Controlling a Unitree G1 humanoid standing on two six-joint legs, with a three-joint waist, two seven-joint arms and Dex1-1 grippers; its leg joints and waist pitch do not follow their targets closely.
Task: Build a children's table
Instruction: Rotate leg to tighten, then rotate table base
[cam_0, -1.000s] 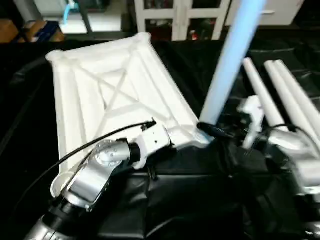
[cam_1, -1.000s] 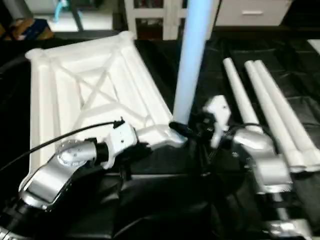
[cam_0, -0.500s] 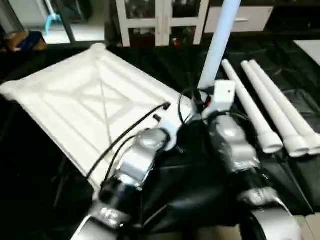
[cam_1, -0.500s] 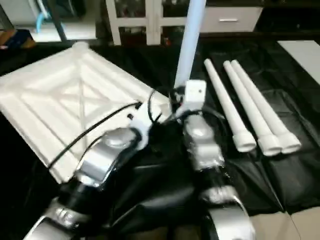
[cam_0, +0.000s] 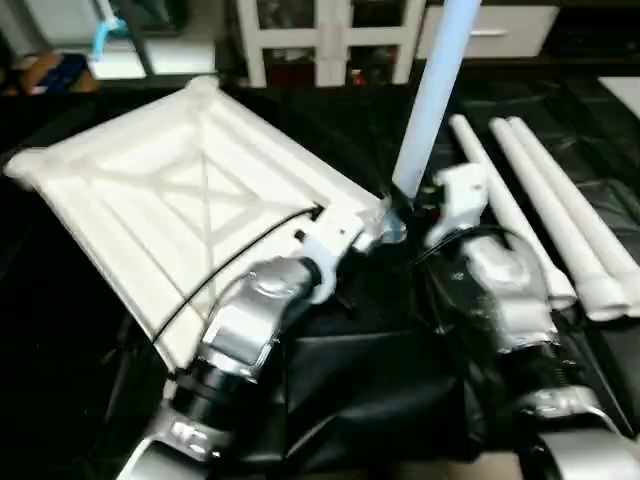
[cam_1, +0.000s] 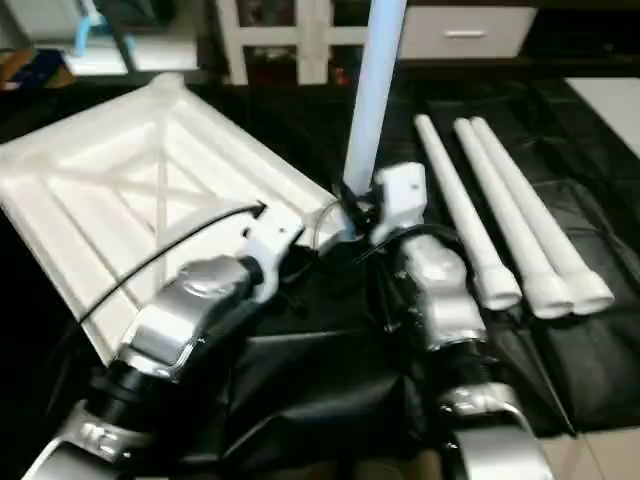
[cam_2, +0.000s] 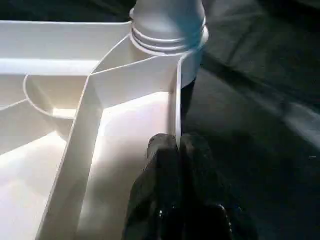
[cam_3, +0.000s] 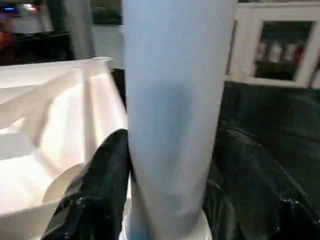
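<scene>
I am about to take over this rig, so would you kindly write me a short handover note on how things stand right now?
Left gripper: jaws shut on the rim wall of the table top, near the corner socket.
Right gripper: jaws around the base of the upright leg; grip firmness unclear.
Table top lies underside up on the black cloth.
Done: one leg stands in the near corner socket; whether fully seated is unclear.
Left: three loose legs lie side by side to the right, still to be fitted.
</scene>
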